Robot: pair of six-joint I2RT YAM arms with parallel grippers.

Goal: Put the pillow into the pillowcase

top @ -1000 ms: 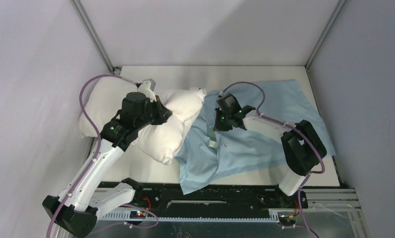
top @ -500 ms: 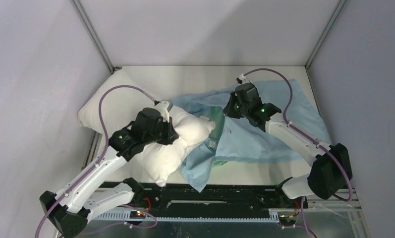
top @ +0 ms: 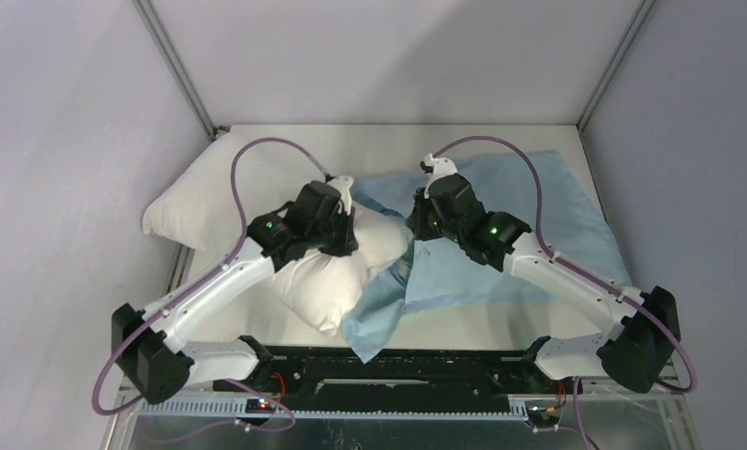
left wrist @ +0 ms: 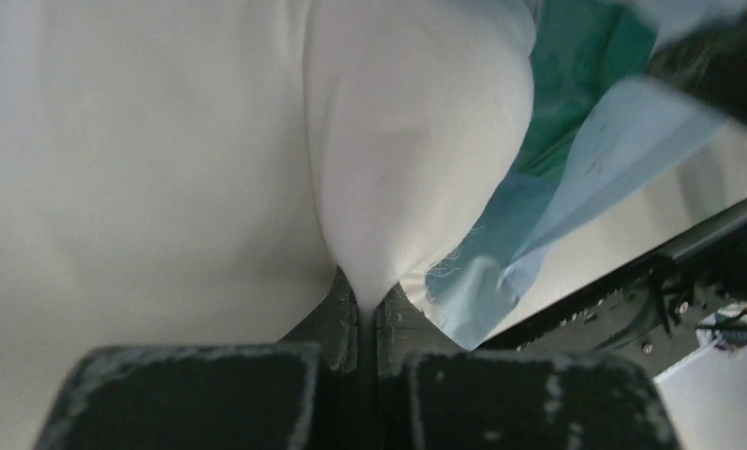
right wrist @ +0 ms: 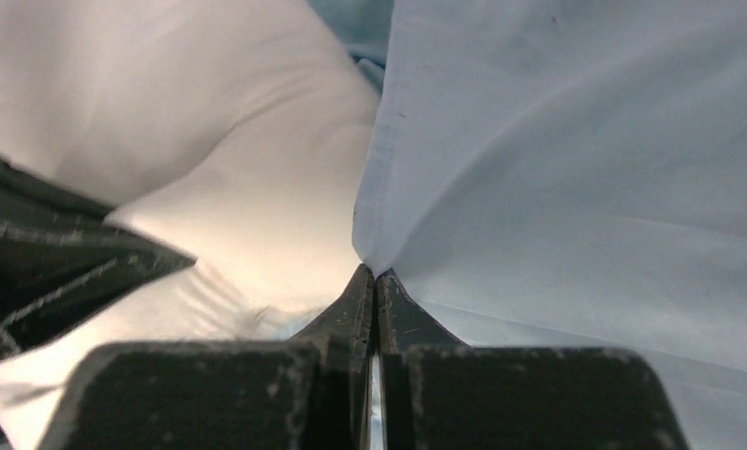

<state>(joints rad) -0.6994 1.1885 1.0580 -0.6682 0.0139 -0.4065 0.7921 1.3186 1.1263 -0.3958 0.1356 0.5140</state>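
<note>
Right now, your view reads like this:
Pillow (top: 327, 272): lies on the left half of the table (top: 285, 141), its right end touching the pillowcase mouth.
Pillowcase (top: 538, 216): spread over the right half, light blue up, green lining showing at the opening.
Left gripper (left wrist: 367, 305): your 2 fingers pinch a fold of pillow.
Right gripper (right wrist: 375, 274): fingers pressed together on the pillowcase hem, just beside the pillow.
</note>
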